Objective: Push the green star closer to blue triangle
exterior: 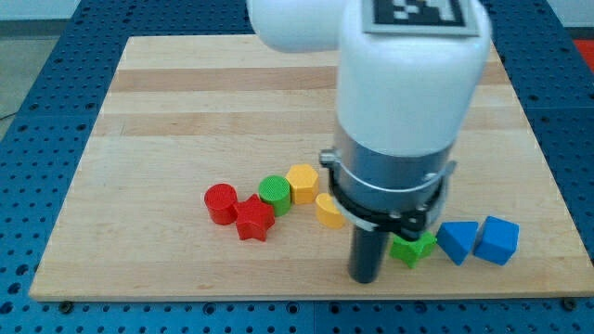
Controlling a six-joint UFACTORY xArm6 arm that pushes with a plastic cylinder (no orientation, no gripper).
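Observation:
The green star lies near the board's bottom edge, right of centre, partly hidden by the arm. The blue triangle sits just to its right, nearly touching it. My tip is at the lower end of the dark rod, just left of the green star and close to it.
A blue cube sits right of the blue triangle. To the view's left lie a yellow block, a yellow hexagon, a green cylinder, a red star and a red cylinder. The wooden board has its bottom edge close below.

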